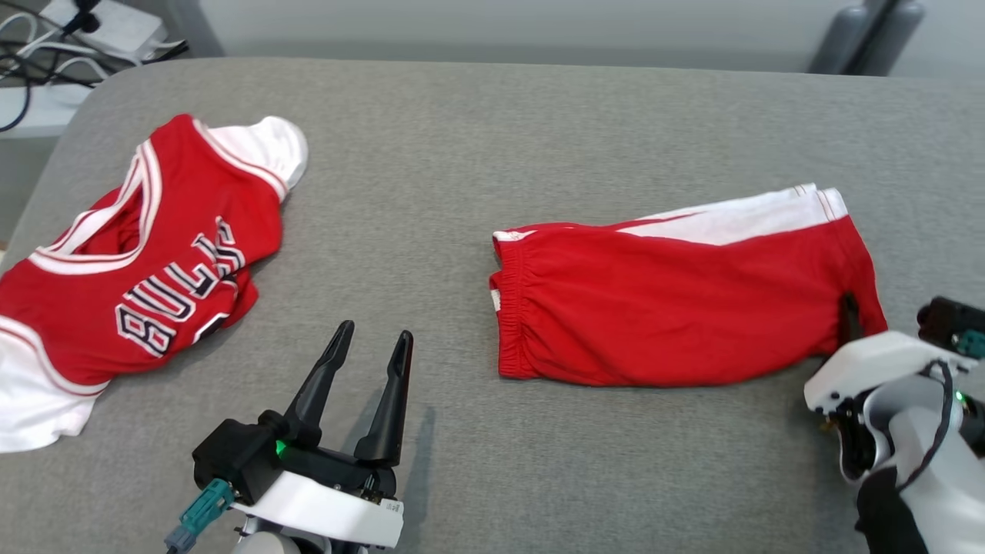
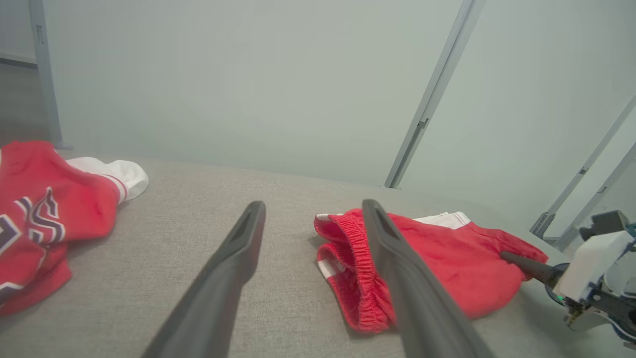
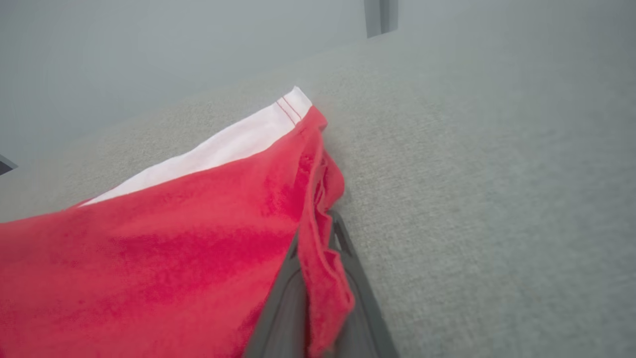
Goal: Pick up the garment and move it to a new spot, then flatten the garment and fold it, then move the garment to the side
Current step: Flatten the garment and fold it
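The garment, a pair of red shorts (image 1: 662,308) with white side panels, lies folded flat on the grey table (image 1: 492,131), its elastic waistband to the left. My right gripper (image 1: 849,314) is shut on the shorts' right hem; in the right wrist view the red fabric (image 3: 149,258) is pinched between the two dark fingers (image 3: 285,303). The same gripper (image 2: 512,257) reaches in from the right in the left wrist view, touching the shorts (image 2: 447,258). My left gripper (image 1: 375,332) stands open above bare table, left of the waistband and holding nothing.
A red and white basketball jersey (image 1: 131,269) lies crumpled at the table's left edge, also seen in the left wrist view (image 2: 39,209). Cables and a white box (image 1: 100,27) sit beyond the far left corner. Bare grey cloth stretches behind and in front of the shorts.
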Motion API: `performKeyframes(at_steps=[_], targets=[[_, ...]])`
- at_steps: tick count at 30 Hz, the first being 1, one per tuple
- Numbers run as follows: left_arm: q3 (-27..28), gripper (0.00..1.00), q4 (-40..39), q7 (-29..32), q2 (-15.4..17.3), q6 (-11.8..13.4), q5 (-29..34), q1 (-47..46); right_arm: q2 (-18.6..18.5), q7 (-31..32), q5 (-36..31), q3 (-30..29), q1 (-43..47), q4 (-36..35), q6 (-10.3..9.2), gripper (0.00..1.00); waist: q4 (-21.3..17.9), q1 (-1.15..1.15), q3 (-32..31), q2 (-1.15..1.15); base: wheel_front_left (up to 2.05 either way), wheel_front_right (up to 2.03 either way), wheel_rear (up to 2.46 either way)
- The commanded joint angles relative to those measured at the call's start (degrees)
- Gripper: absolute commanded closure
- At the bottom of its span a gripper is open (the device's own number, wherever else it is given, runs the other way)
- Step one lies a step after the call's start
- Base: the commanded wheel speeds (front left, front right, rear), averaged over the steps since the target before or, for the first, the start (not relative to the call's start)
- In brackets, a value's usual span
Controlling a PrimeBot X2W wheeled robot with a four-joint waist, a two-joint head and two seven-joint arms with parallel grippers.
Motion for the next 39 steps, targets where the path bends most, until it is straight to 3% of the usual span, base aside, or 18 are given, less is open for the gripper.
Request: performKeyframes(at_steps=[1, 4, 10, 12, 19, 29, 39], targets=[[2.1, 0.00, -1.6, -0.3, 0.2, -0.4, 0.2, -0.2, 1.0, -0.8, -2.4, -0.7, 2.5, -3.8, -0.16, 1.00, -1.7, 0.00, -0.5, 0.00, 0.00, 0.00, 0.00], [2.1, 0.00, -1.6, -0.3, 0.2, -0.4, 0.4, -0.2, 1.5, -0.8, -4.4, -2.7, 5.6, -7.5, -0.16, 1.00, -3.1, 0.00, -0.7, 0.00, 0.00, 0.00, 0.00], [2.1, 0.00, -1.5, -0.3, 0.2, -0.4, 0.7, -0.3, 1.6, -0.8, 0.0, 1.1, 7.4, -8.2, -0.16, 0.97, -4.9, 0.00, -1.1, 0.00, 0.00, 0.00, 0.00], [2.2, 0.00, -1.5, -0.3, 0.2, -0.4, 0.8, -0.3, 1.6, -0.8, -0.4, 1.2, 8.0, -9.0, -0.16, 0.00, -5.5, 0.00, -1.3, 0.00, 0.00, 0.00, 0.00], [3.1, 0.00, -1.1, -0.3, 0.3, -0.4, 1.2, 0.3, 1.6, -0.8, -4.9, 1.8, 10.5, -16.4, -0.16, 0.00, -7.2, 0.00, -2.1, 0.00, 0.00, 0.00, 0.00], [5.2, 0.00, -1.1, -0.3, 0.3, -0.4, 1.1, 1.2, 1.6, -0.8, -10.0, 12.6, 19.7, -32.1, -0.16, 0.00, -9.3, 0.00, -2.9, 0.00, 0.00, 0.00, 0.00], [6.8, 0.00, -1.1, -0.3, 0.1, -0.4, 1.4, 2.5, 1.6, -0.8, -8.7, 15.0, 28.5, -36.3, -0.16, 0.00, -11.6, 0.00, -4.3, 0.00, 0.00, 0.00, 0.00]])
